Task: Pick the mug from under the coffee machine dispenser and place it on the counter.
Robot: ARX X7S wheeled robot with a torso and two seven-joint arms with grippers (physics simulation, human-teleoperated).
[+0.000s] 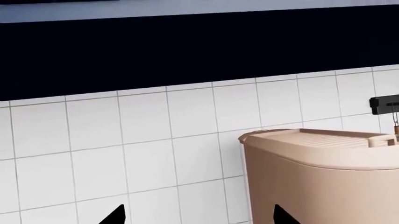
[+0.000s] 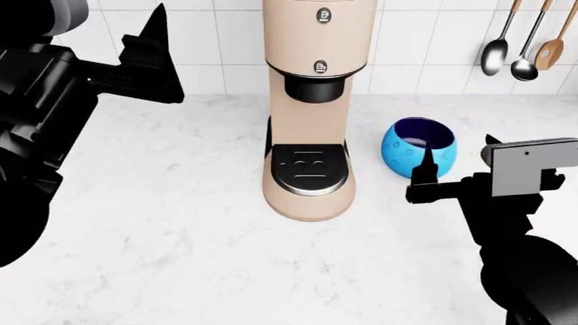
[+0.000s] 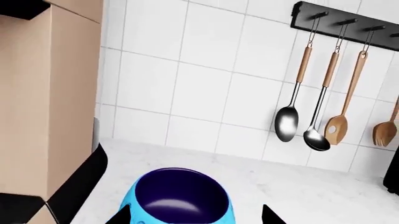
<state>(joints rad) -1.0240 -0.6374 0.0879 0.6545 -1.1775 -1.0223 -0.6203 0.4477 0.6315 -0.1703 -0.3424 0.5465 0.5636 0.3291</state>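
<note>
A white-tiled wall (image 2: 216, 40) backed a wide white marble-look tabletop (image 2: 162, 223) with faint grey veins. The tall beige coffee machine dispenser (image 2: 316, 101) stood upright near the middle of the tabletop against the wall, its black cylindrical nozzle (image 2: 315, 88) hanging above a round black-and-silver drip tray (image 2: 310, 169). The drip tray held nothing. The mug (image 2: 419, 147), small, round-bellied and bright blue with darker dots, sat upright on the tabletop just beside the machine on the robot's right, clear of the drip tray. Its dark navy-purple inside appeared empty in the right wrist view (image 3: 179, 195), and its handle could not be made out. The right end effector (image 2: 424, 172) was low at the near side of the mug, with one dark fingertip (image 2: 424, 164) overlapping the mug's front wall in the head view; in the right wrist view its two fingertips showed apart, one to each side of the mug, and whether either touched it could not be told. The left end effector (image 2: 149, 47) was raised well apart from the mug on the robot's left, well out in front of the wall; in the left wrist view its two dark fingertips (image 1: 115, 215) showed set apart, holding nothing, with the beige top of the machine beside them. On the wall to the right, a black rail (image 3: 346, 25) carried hanging utensils: a silver spoon (image 2: 493, 57), a silver ladle (image 2: 524, 66) and a wooden spatula (image 2: 546, 53).
</note>
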